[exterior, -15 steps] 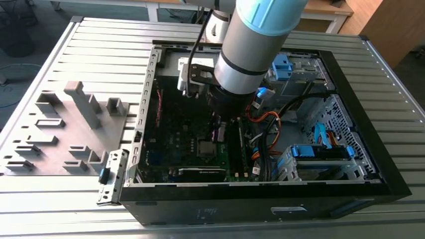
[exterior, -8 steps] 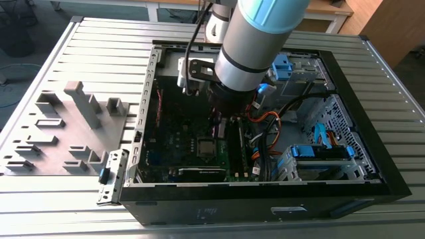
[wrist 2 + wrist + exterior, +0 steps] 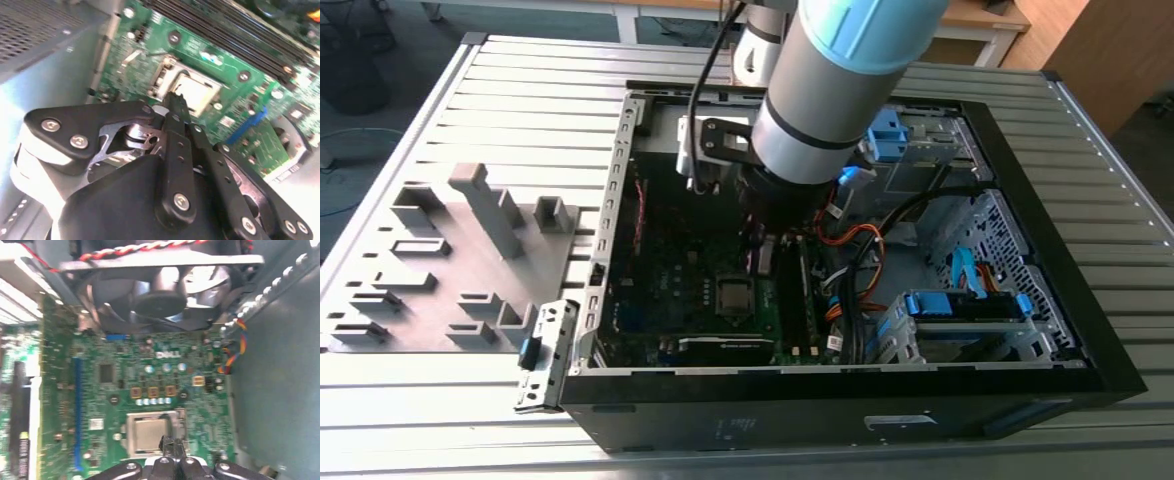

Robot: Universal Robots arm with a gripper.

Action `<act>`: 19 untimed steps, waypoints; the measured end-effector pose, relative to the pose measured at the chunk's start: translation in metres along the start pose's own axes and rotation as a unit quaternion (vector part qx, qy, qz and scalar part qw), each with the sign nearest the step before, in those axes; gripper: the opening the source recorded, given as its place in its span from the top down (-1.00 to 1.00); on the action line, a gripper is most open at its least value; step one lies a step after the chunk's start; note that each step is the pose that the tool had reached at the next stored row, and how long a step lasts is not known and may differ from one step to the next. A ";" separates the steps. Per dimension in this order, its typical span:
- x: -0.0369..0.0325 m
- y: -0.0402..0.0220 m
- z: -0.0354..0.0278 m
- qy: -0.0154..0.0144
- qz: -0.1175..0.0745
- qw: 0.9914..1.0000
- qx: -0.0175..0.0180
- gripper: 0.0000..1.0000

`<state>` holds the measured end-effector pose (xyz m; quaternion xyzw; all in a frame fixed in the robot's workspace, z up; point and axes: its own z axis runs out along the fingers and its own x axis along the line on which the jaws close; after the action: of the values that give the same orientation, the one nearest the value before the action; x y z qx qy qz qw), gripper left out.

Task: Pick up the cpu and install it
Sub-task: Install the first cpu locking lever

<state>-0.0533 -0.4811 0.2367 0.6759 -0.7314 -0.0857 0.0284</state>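
Over the motherboard socket [image 3: 131,416] where the cpu [image 3: 146,434] lies flat, the gripper [image 3: 172,444] hovers pinched narrow and empty (tips at its edge), so a sideways drift could skew it, bending pins.

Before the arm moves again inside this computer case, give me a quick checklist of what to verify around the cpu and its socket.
1. The cpu lies inside the socket frame on the board: ok.
2. Socket frame clamped down over the cpu: cannot tell.
3. The gripper has its fingers shut and holds nothing: ok.
4. Fingertips apart from the cpu's edge: cannot tell.
5. Fan well away from the gripper: ok.
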 end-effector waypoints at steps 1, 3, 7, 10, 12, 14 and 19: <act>0.0000 0.0000 0.0000 -0.008 -0.001 1.000 0.000 0.79; -0.0003 0.0001 0.0000 -0.014 -0.002 1.000 -0.001 0.79; -0.0011 -0.0028 -0.0004 -0.015 0.000 1.000 0.000 0.79; -0.0030 -0.0070 -0.0010 -0.015 0.001 1.000 0.000 0.79; -0.0037 -0.0077 -0.0018 -0.015 0.001 1.000 0.000 0.79; -0.0044 -0.0073 -0.0049 -0.016 0.001 1.000 0.000 0.79; -0.0085 -0.0060 -0.0114 -0.016 0.002 1.000 0.000 0.79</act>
<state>-0.0449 -0.4740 0.2476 0.6730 -0.7331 -0.0969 0.0168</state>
